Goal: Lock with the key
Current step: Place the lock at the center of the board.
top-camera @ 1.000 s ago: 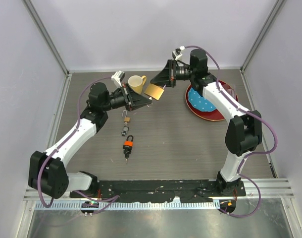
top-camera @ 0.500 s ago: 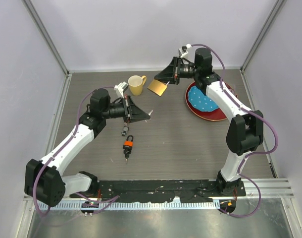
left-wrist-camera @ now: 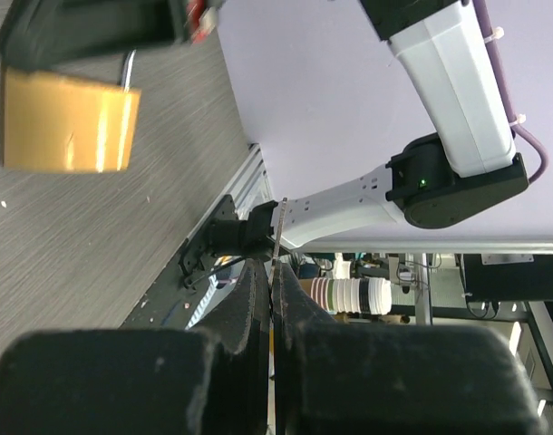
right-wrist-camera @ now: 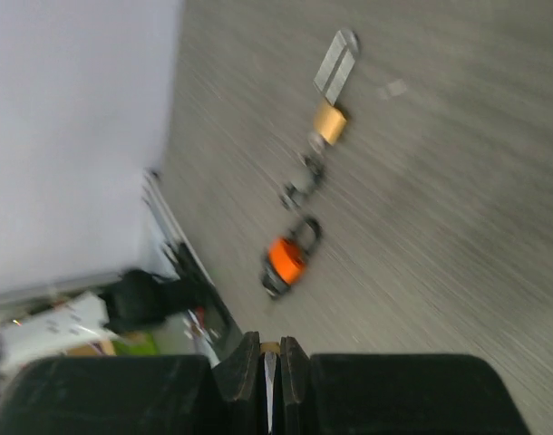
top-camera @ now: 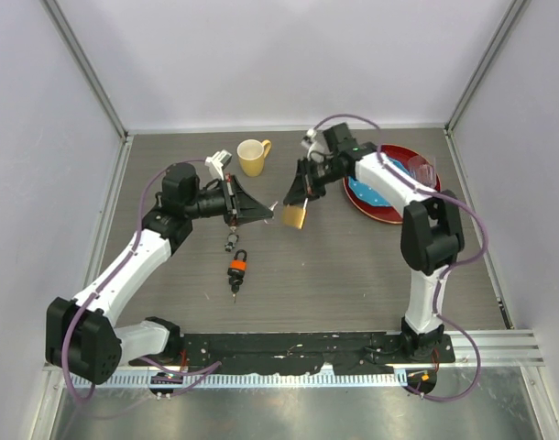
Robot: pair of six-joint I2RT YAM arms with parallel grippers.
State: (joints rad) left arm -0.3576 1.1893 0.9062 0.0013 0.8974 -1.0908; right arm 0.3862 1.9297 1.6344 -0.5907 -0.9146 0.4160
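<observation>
The step in hand looks like lowering the lock away from the key. The left tool (top-camera: 265, 212) is pressed together on the key (left-wrist-camera: 276, 237), just left of the brass padlock (top-camera: 295, 217). The padlock hangs over the counter (top-camera: 371, 275) at the centre of the top view, pinched at its top by the right tool (top-camera: 299, 194). Next, I judge, the right tool must set the padlock down on the counter and let go.

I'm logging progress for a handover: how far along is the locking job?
Done: the right gripper holds the brass padlock by its shackle, and the left gripper pinches the key. In hand: setting the padlock down; the key's tip sits well above the padlock, no longer in it. Left: put down the padlock and the key.
</observation>
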